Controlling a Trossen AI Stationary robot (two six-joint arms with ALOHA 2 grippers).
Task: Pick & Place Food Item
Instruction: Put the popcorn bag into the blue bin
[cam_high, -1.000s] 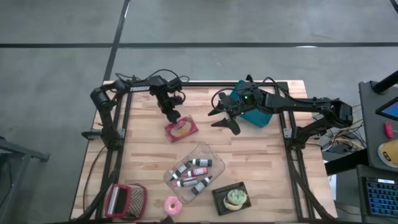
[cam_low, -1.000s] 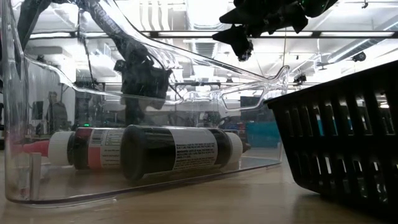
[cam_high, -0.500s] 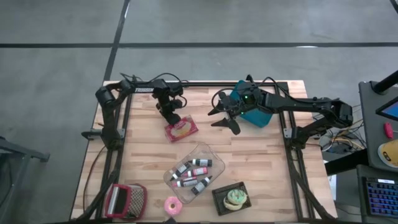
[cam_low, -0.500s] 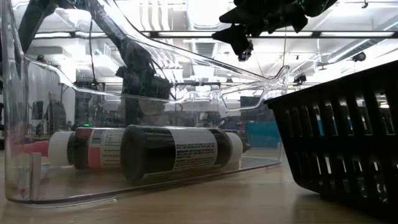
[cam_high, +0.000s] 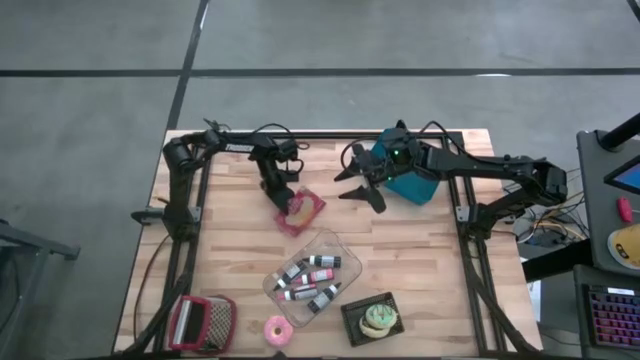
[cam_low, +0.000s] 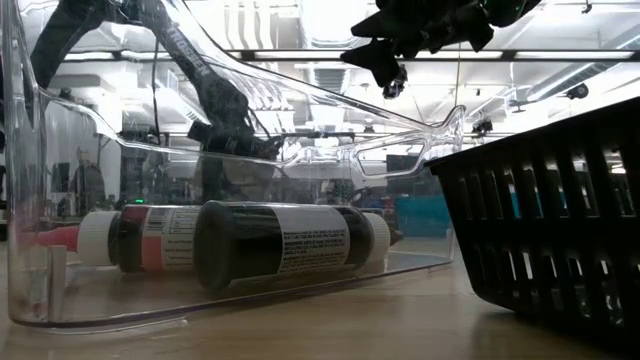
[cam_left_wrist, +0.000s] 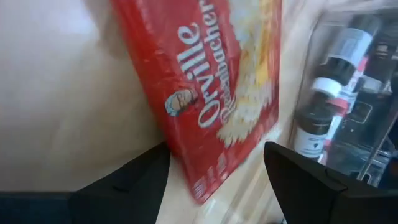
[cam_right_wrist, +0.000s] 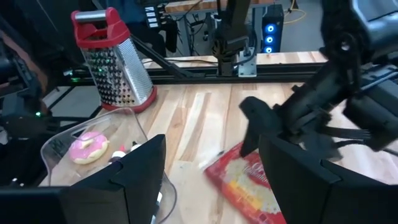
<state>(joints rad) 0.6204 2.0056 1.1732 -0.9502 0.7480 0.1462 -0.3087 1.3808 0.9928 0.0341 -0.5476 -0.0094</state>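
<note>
A red popcorn packet (cam_high: 303, 213) lies on the wooden table (cam_high: 230, 250), just far of a clear bin (cam_high: 310, 278). My left gripper (cam_high: 283, 197) slants down at the packet's far-left end. It is open, and that end (cam_left_wrist: 199, 186) reaches in between its fingers. The right wrist view shows the packet (cam_right_wrist: 249, 183) too. My right gripper (cam_high: 360, 186) hangs open above the table right of the packet, with nothing between its fingers; the low view shows it high up (cam_low: 385, 55). My left gripper is open around the packet's far-left end, slanting down from the table's far left. One finger (cam_left_wrist: 146, 171) lies against the packet's long edge (cam_left_wrist: 169, 149); the other finger (cam_left_wrist: 305, 177) stands clear of it. The packet rests on the table.
The clear bin holds several small bottles (cam_low: 280, 240). Near the front edge stand a red-handled grater (cam_high: 203, 322), a pink donut (cam_high: 277, 329) and a black tray (cam_high: 372, 318) with a cupcake. A teal object (cam_high: 408, 180) sits under my right arm.
My left gripper has sunk and tipped down toward the packet, moving a little toward the table's near right. The packet has turned about on the table and slid slightly toward the right edge. My right gripper has kept still.
</note>
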